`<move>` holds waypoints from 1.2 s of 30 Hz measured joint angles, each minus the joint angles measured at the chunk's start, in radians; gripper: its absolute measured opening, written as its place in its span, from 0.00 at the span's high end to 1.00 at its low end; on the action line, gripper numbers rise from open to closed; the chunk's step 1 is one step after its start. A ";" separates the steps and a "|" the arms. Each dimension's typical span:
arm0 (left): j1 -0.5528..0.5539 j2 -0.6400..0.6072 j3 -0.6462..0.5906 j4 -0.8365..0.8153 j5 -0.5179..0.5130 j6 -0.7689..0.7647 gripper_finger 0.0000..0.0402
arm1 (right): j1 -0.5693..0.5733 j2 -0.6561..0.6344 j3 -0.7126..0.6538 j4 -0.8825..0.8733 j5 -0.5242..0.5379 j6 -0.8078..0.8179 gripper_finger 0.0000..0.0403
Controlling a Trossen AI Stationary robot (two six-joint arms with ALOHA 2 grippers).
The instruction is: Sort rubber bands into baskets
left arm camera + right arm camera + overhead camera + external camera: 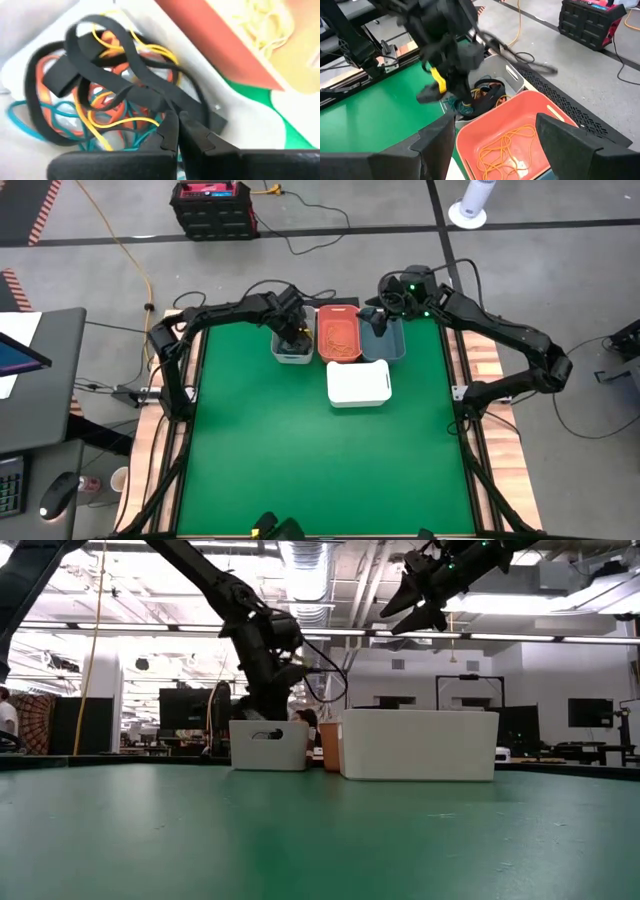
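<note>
Four baskets stand at the far middle of the green table: light grey (292, 352), coral-orange (338, 332), dark slate-blue (385, 342) and, nearer, white (358, 382). The light grey basket (30, 30) holds a tangle of rubber bands (100, 100) in black, orange, yellow and teal. My left gripper (176, 120) reaches down into it, shut at a black band. Yellow-orange bands (505, 145) lie in the coral basket (530, 120). My right gripper (415, 605) hangs open, high above the slate-blue basket, with nothing between its fingers. My left gripper pinches a wide black rubber band (162, 102) between its two fingertips, at a spot where black strands cross. The fingers slant down into the basket from above. The band lies on the heap with the others, its far loop (80, 35) resting against the tangle.
Past the table's far edge a black and red case (212, 208) and cables lie on the floor. A dark desk (35, 370) stands to the left. The near half of the green mat (320, 470) bears nothing.
</note>
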 joint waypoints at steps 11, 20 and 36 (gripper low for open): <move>0.027 -0.169 0.000 0.141 0.203 -0.017 1.00 | 0.016 0.006 0.000 -0.012 -0.002 -0.024 0.25; 0.028 -0.267 0.000 0.398 0.284 -0.009 1.00 | 0.053 0.097 0.000 0.146 -0.003 -0.124 0.24; -0.009 -0.264 0.000 0.660 0.312 -0.003 1.00 | 0.076 0.223 -0.001 0.473 -0.030 -0.130 0.04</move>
